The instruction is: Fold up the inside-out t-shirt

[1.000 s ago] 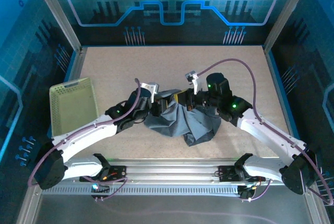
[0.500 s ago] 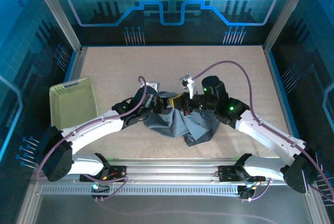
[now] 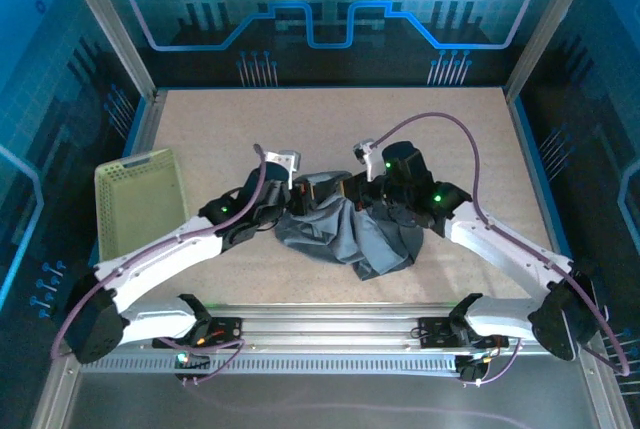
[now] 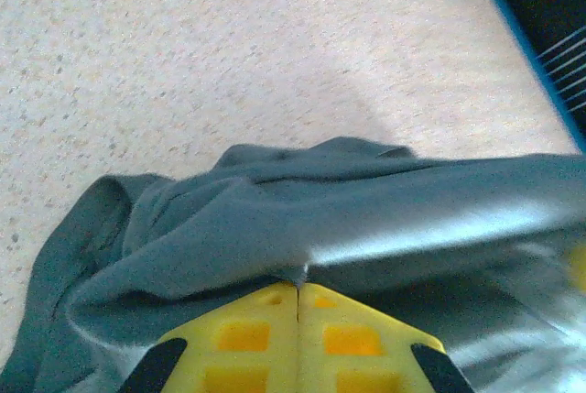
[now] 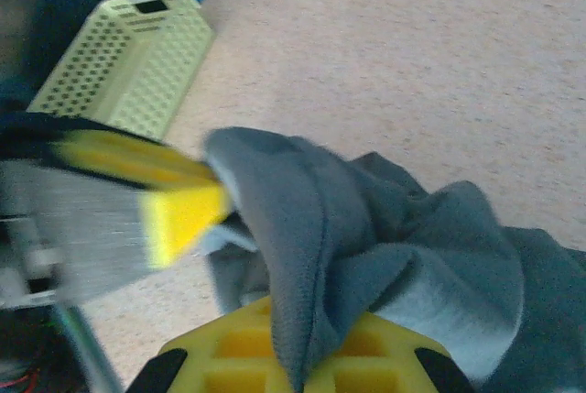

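Observation:
The dark slate-grey t-shirt (image 3: 345, 234) lies bunched in a heap at the table's middle, with its upper edge lifted between the two arms. My left gripper (image 3: 300, 199) is shut on a fold of the t-shirt (image 4: 302, 219); its yellow fingers (image 4: 247, 333) meet with a sliver of cloth between them. My right gripper (image 3: 352, 194) is shut on another fold of the t-shirt (image 5: 316, 256), which drapes over its yellow fingers (image 5: 238, 343). The left gripper (image 5: 179, 196) appears blurred just left of that fold, very close to the right one.
The pale yellow-green mesh basket (image 3: 140, 199) sits at the table's left edge, also as the basket (image 5: 128, 63) in the right wrist view. Bare speckled tabletop (image 3: 330, 124) stretches behind the shirt. Metal frame posts and a blue rim border the table.
Both grippers first drew together over the shirt, then shifted slightly apart and back, the right keeping hold of the cloth and the left closing on it. The shirt's raised top edge moved with them.

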Tool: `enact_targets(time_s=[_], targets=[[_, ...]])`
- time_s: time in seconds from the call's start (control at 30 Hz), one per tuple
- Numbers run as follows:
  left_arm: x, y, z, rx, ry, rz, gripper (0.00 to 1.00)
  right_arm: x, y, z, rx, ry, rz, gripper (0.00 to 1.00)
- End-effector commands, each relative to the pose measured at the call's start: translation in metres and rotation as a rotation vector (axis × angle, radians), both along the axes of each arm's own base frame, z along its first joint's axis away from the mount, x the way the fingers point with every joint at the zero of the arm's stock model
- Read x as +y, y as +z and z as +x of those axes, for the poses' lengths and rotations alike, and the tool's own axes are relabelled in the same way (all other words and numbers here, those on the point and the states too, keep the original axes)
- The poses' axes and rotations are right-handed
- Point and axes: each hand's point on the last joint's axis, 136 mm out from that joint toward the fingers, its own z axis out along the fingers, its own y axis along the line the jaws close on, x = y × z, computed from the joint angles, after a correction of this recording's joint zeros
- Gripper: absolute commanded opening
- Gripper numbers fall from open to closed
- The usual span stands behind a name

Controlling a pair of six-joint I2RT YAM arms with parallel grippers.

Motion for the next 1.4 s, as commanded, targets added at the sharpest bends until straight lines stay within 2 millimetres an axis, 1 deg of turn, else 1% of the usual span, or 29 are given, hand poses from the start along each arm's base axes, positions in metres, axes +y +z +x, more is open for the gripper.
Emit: enact_targets(time_s=[0.0,0.1,0.13,0.2,0.27,0.33,0.43,0.47,0.5,0.53,0.57,0.63,0.67,0.77,0.83,0.87,0.9,0.97,1.03,1.1,1.17,1.23,1.37], targets=[[-0.003,0.015,-0.009,-0.045,-0.070,-0.024,0.00,-0.004,0.008,0.010,-0.019,-0.027,-0.005,0.00],[-0.001,0.013,-0.011,-0.040,-0.074,-0.006,0.00,-0.001,0.012,0.010,-0.024,-0.015,0.013,0.00],[-0.002,0.012,-0.012,-0.034,-0.086,-0.007,0.00,-0.001,0.011,0.010,-0.022,-0.019,0.013,0.00],[-0.011,0.019,-0.019,-0.044,-0.147,-0.045,0.00,-0.004,0.006,0.013,-0.012,-0.038,-0.008,0.00],[-0.026,0.039,-0.031,-0.080,-0.247,-0.130,0.00,-0.013,-0.005,0.022,0.022,-0.077,-0.050,0.00],[-0.035,0.063,-0.043,-0.121,-0.328,-0.211,0.00,-0.020,-0.018,0.030,0.075,-0.097,-0.064,0.00],[-0.038,0.098,-0.058,-0.191,-0.399,-0.317,0.00,-0.027,-0.038,0.043,0.118,-0.100,-0.062,0.00],[-0.035,0.106,-0.059,-0.205,-0.398,-0.335,0.00,-0.029,-0.047,0.046,0.124,-0.107,-0.079,0.00],[-0.033,0.109,-0.058,-0.209,-0.389,-0.344,0.00,-0.031,-0.052,0.048,0.124,-0.110,-0.095,0.03],[-0.030,0.111,-0.055,-0.209,-0.378,-0.355,0.00,-0.030,-0.055,0.048,0.119,-0.109,-0.114,0.09],[-0.028,0.110,-0.052,-0.203,-0.369,-0.360,0.00,-0.032,-0.056,0.048,0.107,-0.117,-0.138,0.19],[-0.026,0.104,-0.047,-0.183,-0.356,-0.367,0.00,-0.034,-0.050,0.044,0.068,-0.131,-0.163,0.40],[-0.025,0.101,-0.044,-0.172,-0.345,-0.372,0.00,-0.035,-0.045,0.041,0.049,-0.137,-0.168,0.47],[-0.025,0.091,-0.036,-0.145,-0.323,-0.377,0.00,-0.040,-0.021,0.027,-0.024,-0.145,-0.174,0.55],[-0.025,0.087,-0.032,-0.131,-0.316,-0.379,0.00,-0.036,-0.002,0.012,-0.090,-0.114,-0.160,0.58],[-0.026,0.086,-0.031,-0.128,-0.315,-0.383,0.00,-0.031,0.005,0.003,-0.120,-0.083,-0.150,0.60],[-0.026,0.085,-0.029,-0.125,-0.312,-0.386,0.00,-0.026,0.012,-0.005,-0.144,-0.053,-0.138,0.61],[-0.026,0.085,-0.027,-0.124,-0.308,-0.394,0.00,-0.008,0.023,-0.026,-0.192,0.043,-0.100,0.61],[-0.025,0.086,-0.026,-0.126,-0.310,-0.402,0.00,0.006,0.026,-0.038,-0.206,0.112,-0.060,0.59],[-0.026,0.088,-0.028,-0.131,-0.321,-0.409,0.00,0.017,0.026,-0.040,-0.199,0.158,-0.031,0.54],[-0.026,0.090,-0.030,-0.138,-0.333,-0.418,0.00,0.025,0.026,-0.036,-0.197,0.178,-0.028,0.49],[-0.027,0.092,-0.032,-0.139,-0.342,-0.423,0.00,0.033,0.028,-0.033,-0.205,0.201,-0.026,0.47],[-0.026,0.092,-0.036,-0.137,-0.353,-0.439,0.00,0.051,0.031,-0.036,-0.202,0.285,0.009,0.45]])
